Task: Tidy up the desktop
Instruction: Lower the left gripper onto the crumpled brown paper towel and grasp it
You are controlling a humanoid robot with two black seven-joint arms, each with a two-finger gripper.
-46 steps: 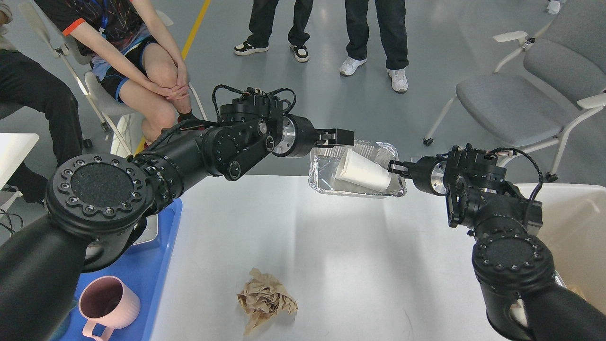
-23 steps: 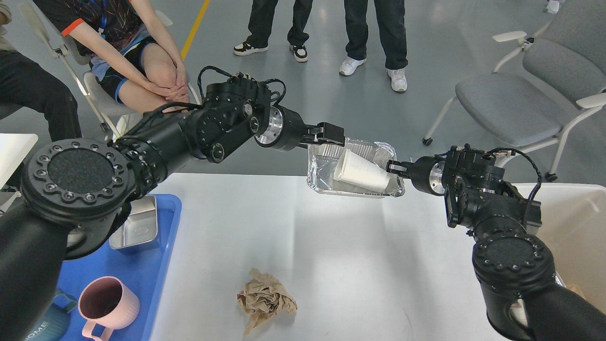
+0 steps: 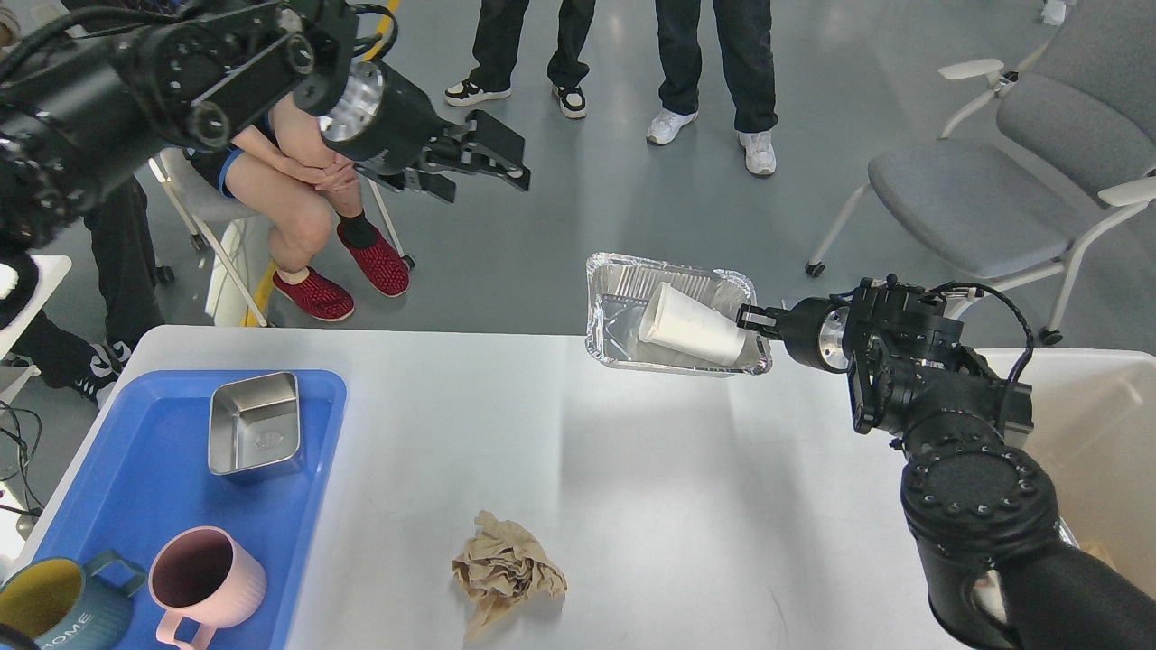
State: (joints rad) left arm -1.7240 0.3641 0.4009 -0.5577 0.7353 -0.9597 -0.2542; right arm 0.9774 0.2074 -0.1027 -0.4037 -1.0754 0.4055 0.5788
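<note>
Right gripper [image 3: 748, 318] clamps the right-hand rim of a foil tray [image 3: 603, 307], which is held up in the air over the far edge of the desktop [image 3: 650, 487] with a white paper cup [image 3: 691, 325] lying on its side inside it. Left gripper [image 3: 488, 162] is raised high above the floor beyond the table's far left side, well apart from the tray, its two fingers spread and grasping nothing. The desktop, white with rounded corners, fills the lower middle of the head view. On its left part rests a blue tray [image 3: 163, 506] carrying a square metal dish [image 3: 256, 435], a pink mug [image 3: 206, 576] and a dark teal mug [image 3: 45, 607] with a yellow inside. A crumpled brown paper ball [image 3: 506, 571] lies on the bare surface near the front edge, between the blue tray and the robot's right arm. An off-white bin [image 3: 1097, 424] stands at the right edge, partly hidden by that arm. Beyond the table, a seated person [image 3: 307, 171] in red shoes and two standing people [image 3: 623, 54] are seen from the legs down, and a grey chair [image 3: 984, 199] stands at the far right.
</note>
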